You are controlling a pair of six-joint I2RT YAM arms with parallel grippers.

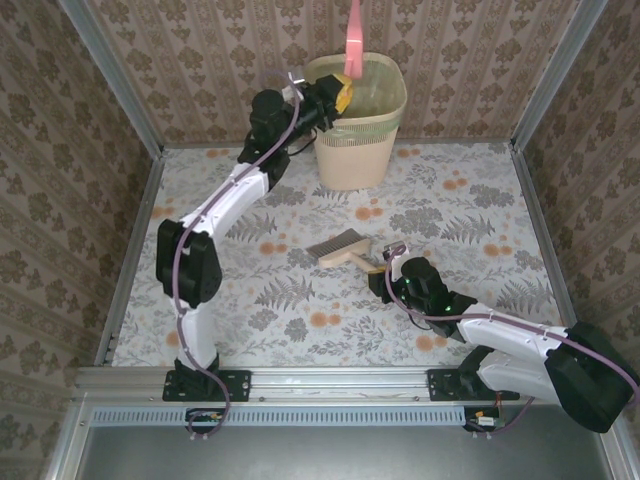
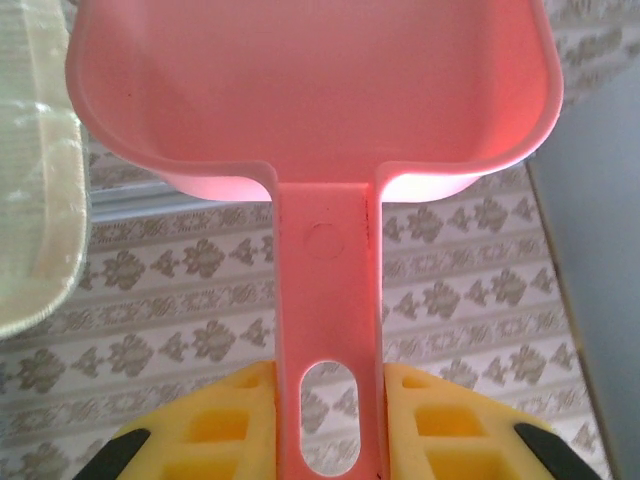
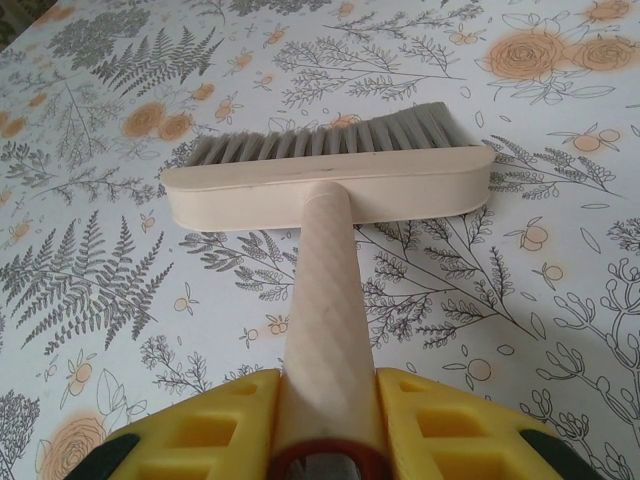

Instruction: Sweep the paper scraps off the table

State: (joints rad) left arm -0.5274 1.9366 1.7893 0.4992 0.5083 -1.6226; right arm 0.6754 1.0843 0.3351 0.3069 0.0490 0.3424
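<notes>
Flowery cloth surface (image 1: 300,330), brown patterned walls (image 1: 200,60) all around. Left fingers (image 2: 230,425) are clamped tight on the handle of a pink dustpan (image 2: 310,90), which is held upright over the beige bin (image 1: 360,150) at the far edge. Right fingers (image 3: 440,435) are pinched on the handle of a cream brush (image 3: 330,190) lying near the middle of the surface.
</notes>
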